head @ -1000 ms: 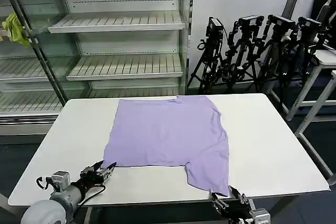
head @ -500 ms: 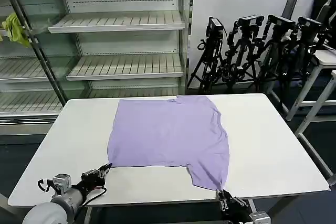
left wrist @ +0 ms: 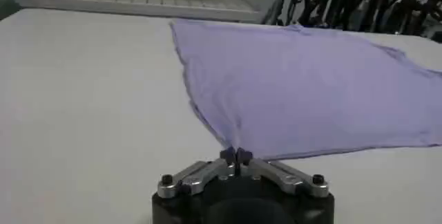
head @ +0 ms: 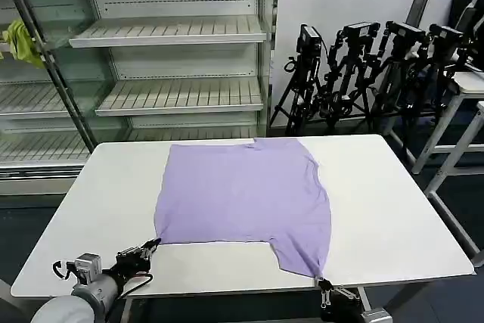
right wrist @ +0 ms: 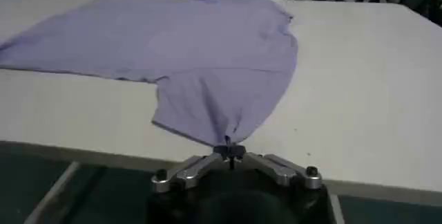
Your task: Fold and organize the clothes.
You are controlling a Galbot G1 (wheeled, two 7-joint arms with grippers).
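T-shirt: the lavender T-shirt lies flat on the white tabletop, plain side up, its body spread across the middle and one sleeve trailing toward the near edge on the robot's right.

Left tool: the left tool sits low at the near left side of the tabletop with its fingers pressed together on the shirt's near left corner; in the left wrist view the cloth tapers to a point between them.

Right tool: the right tool is at the near edge, just off the tabletop; in the right wrist view its fingers are clamped on the tip of the sleeve, which puckers where it is pinched.

Why held so: both near corners are gripped, which I judge lets the two arms draw the shirt taut and flat, or lift the near edge for a first fold.

Change from earlier: a second ago both tools stood with their fingers apart at these corners; they have since closed on the cloth.

Surroundings: empty shelves stand behind, a yellow-green cloth hanging at their left.
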